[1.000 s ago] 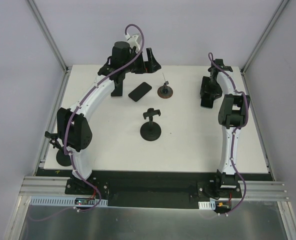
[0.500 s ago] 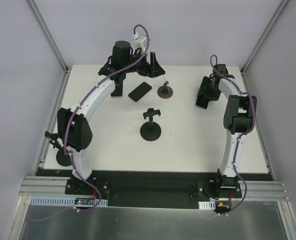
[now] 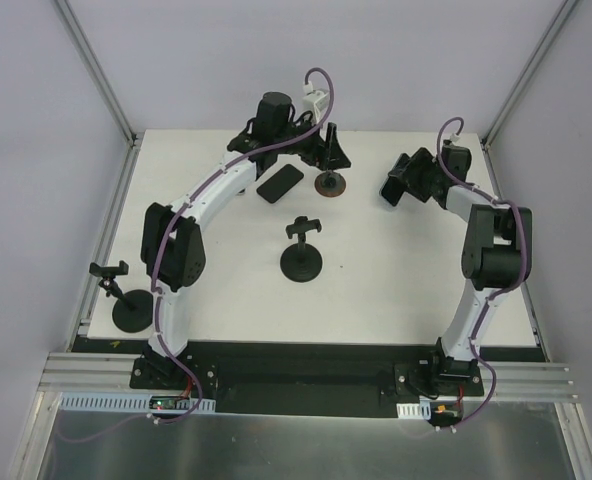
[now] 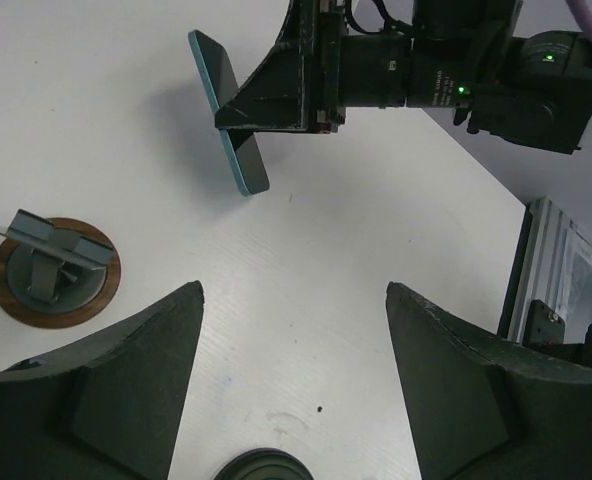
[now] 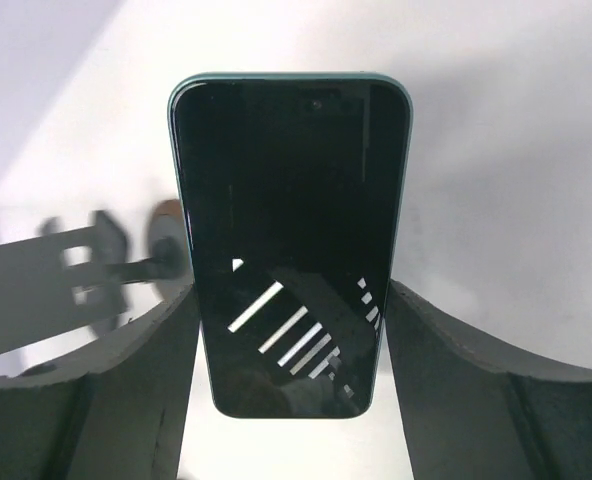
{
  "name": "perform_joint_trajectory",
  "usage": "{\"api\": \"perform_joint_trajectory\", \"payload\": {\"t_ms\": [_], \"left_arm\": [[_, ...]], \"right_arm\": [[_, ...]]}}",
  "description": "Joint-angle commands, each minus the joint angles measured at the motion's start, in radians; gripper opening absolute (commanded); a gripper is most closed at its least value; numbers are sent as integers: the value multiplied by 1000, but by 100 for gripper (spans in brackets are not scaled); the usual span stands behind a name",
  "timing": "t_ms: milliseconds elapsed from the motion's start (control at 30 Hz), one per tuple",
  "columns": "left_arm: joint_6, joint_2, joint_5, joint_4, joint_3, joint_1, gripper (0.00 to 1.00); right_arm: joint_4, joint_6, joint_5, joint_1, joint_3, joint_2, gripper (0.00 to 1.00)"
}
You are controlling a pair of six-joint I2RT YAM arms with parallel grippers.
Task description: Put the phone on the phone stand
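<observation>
The step in hand is the carry. The right gripper is clamped on the long edges of the phone, which hangs in the air above the far right of the table, screen toward the wrist camera, touching nothing else. The left gripper hovers at the far middle, its jaws apart with nothing between them. The likely target is the small stand on a brown base, apart from the phone. It sits nearer than the black stand at the table's centre, just beside a second phone lying flat. Next, I judge, the phone must travel to the stand, be turned to match its cradle and be lowered in before release. No brand, label or writing can be read; the screen shows only pale reflected stripes
</observation>
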Motion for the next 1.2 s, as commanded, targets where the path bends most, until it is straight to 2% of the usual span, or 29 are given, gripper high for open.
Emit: {"api": "perform_joint_trajectory", "payload": {"t_ms": [0, 100, 200, 333, 533, 633, 767, 833, 967, 1033, 1167], "left_arm": [[40, 35, 61, 35, 80, -14, 71], [34, 72, 92, 31, 110, -14, 74], [55, 95, 83, 29, 117, -23, 84], [80, 105, 68, 22, 120, -35, 85], [69, 132, 52, 8, 147, -45, 75], [75, 144, 42, -6, 159, -43, 73], [90, 131, 29, -12, 140, -34, 66], [106, 126, 26, -18, 138, -35, 64], [114, 124, 20, -24, 140, -35, 53], [117, 124, 14, -26, 141, -37, 52], [137, 118, 0, -34, 138, -37, 42]], "right_arm": [[410, 237, -136, 8, -102, -143, 1], [477, 298, -128, 29, -154, -197, 1], [556, 358, -116, 54, -223, -248, 1], [589, 398, -107, 100, -240, -289, 1], [594, 394, -35, 203, -242, -346, 1], [592, 371, 22, 255, -248, -372, 1], [584, 340, 99, 280, -277, -410, 1], [577, 335, 83, 278, -263, -404, 1], [566, 338, 73, 281, -251, -398, 1], [558, 337, 76, 281, -251, -412, 1], [479, 361, 74, 298, -226, -433, 1]]}}
